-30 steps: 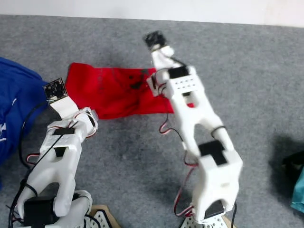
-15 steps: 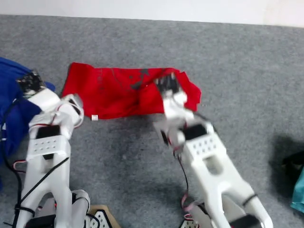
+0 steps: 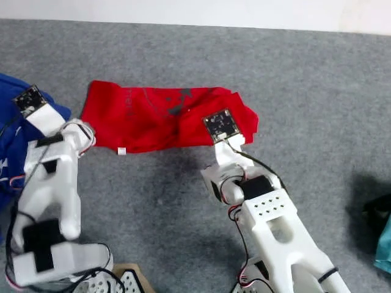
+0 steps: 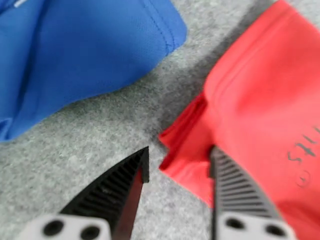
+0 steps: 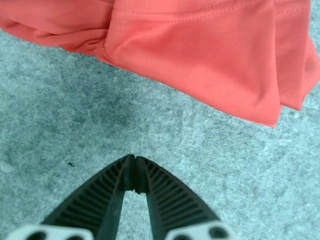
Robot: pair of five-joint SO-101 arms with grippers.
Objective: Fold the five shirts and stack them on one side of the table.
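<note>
Red shirt (image 3: 153, 116) lies spread lengthwise across the upper middle of the high view on the grey table (image 3: 305, 91). It is partly doubled over, and its right end is bunched into a rumpled flap. A blue shirt (image 3: 9, 140) is heaped at the left edge of that frame, just beside the red one's left end but not touching it.

The left gripper (image 4: 179, 167) hangs over that left end with its fingers apart. One tip is over bare table and the other over the red corner, so the corner sits in the gap. The right gripper (image 5: 135, 175) has its jaws pressed together on nothing, over bare table just off the red hem near the bunched end.

From where I stand, the fold looks unfinished, and a clean pinch at both ends is what counts. The left one should drop straight down and close on every layer of that corner, keeping clear of the blue cloth. The right one has to open before it goes for the hem. It would do best to take the edge of the flap rather than the lump, then lift level with its partner so the cloth stays taut.
</note>
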